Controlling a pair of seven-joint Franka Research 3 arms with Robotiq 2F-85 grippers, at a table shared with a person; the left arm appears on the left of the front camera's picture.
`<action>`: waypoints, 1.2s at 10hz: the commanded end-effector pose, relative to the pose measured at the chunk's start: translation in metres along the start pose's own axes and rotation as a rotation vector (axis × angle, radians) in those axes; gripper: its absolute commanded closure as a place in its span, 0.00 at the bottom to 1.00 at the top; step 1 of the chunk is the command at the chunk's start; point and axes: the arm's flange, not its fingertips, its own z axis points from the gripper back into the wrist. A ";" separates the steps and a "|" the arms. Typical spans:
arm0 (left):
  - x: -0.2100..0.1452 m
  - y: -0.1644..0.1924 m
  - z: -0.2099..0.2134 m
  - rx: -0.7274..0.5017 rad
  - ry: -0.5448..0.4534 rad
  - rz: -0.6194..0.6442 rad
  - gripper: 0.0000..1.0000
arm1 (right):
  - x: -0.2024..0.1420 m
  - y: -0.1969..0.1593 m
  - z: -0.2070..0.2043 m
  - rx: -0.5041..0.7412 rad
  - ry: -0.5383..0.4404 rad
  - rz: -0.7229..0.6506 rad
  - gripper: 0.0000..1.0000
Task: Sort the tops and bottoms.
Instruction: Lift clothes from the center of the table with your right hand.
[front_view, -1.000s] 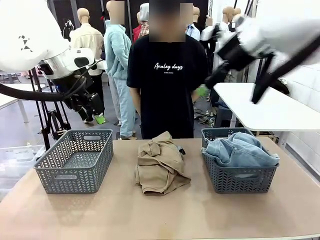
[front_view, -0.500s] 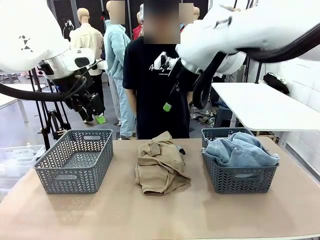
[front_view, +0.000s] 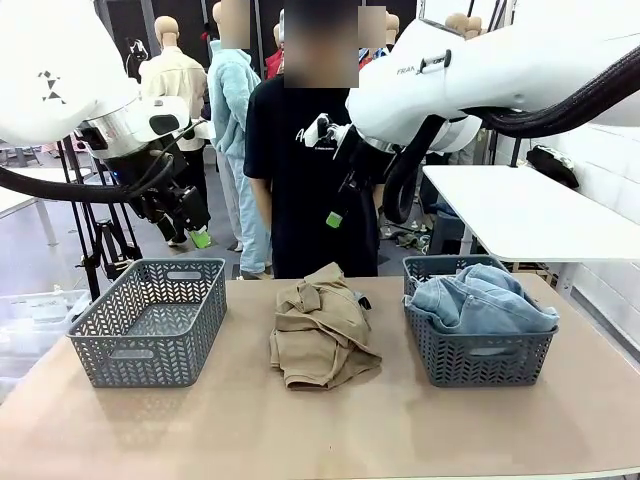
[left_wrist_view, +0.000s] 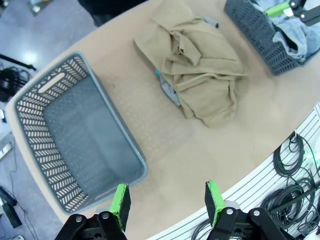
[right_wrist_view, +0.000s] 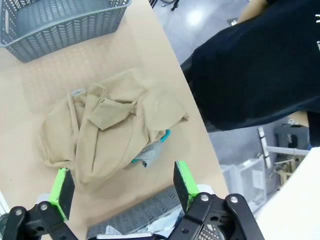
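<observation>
Green-padded and spread with nothing between the pads, the right tool (right_wrist_view: 122, 181) hangs above the tops (front_view: 320, 335) — a khaki heap in the middle of the tabletop (front_view: 300, 430), teal and grey peeking from under it. The left tool (left_wrist_view: 165, 200), likewise released, hovers over the bare left basket (front_view: 140, 350). Over by the right edge the jeans (front_view: 480, 300) already fill the right basket (front_view: 480, 362) — bottoms look done, tops remain.

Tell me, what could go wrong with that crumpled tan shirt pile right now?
The crumpled tan khaki top lies over a grey garment and a teal garment, so the open right gripper above might lift several at once. The person in the black T-shirt stands close behind the table, near that gripper.
</observation>
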 end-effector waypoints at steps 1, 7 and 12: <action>0.000 0.000 0.001 0.018 0.004 0.012 0.22 | -0.021 0.002 -0.042 0.021 0.072 -0.059 0.00; 0.000 0.000 0.001 0.018 0.004 0.012 0.22 | -0.003 -0.011 -0.185 0.125 0.148 -0.058 0.00; 0.000 0.000 0.001 0.018 0.004 0.012 0.22 | -0.007 -0.007 -0.199 0.082 0.266 -0.076 0.00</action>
